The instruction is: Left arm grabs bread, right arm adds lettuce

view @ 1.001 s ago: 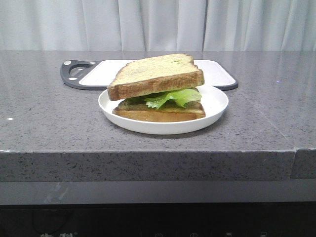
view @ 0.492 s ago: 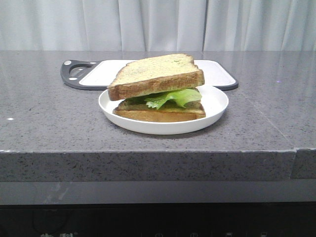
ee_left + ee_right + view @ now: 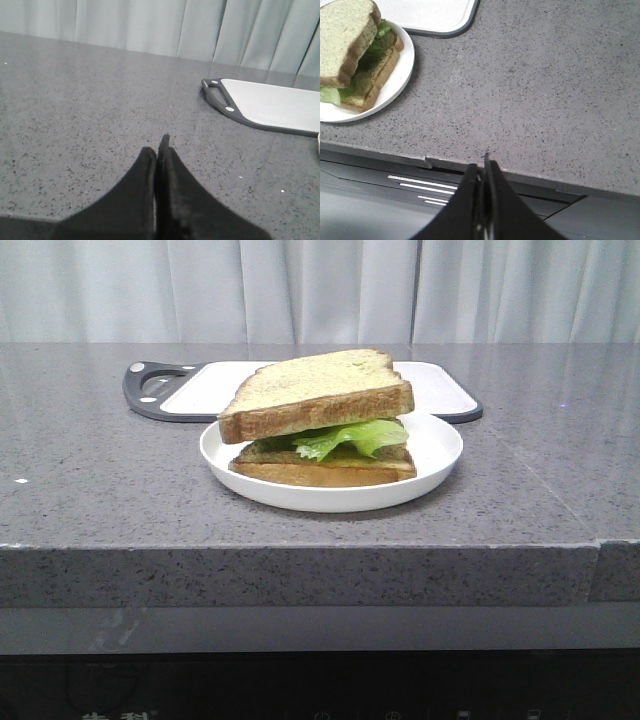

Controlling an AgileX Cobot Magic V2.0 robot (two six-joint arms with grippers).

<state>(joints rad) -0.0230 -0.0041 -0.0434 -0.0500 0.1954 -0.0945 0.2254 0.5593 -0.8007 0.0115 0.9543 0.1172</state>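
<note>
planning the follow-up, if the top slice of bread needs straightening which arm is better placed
Right, probably. The right gripper, shut and empty, has the white round plate and thick top bread slice in view. The left gripper, also shut, sees mainly bare counter and only part of the grey-rimmed white cutting board.

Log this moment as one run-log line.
left pincer: shut, empty | right pincer: shut, empty | lettuce: between bread slices | top bread: tilted | plate: holds sandwich

Ahead of the closed left gripper [image 3: 159, 150]: bare counter [image 3: 90, 110], then the cutting board [image 3: 270, 105] off to one side. Beyond the closed right gripper [image 3: 484, 167]: open counter; plate [image 3: 402, 65] with stacked bread [image 3: 345, 35] well apart.
</note>
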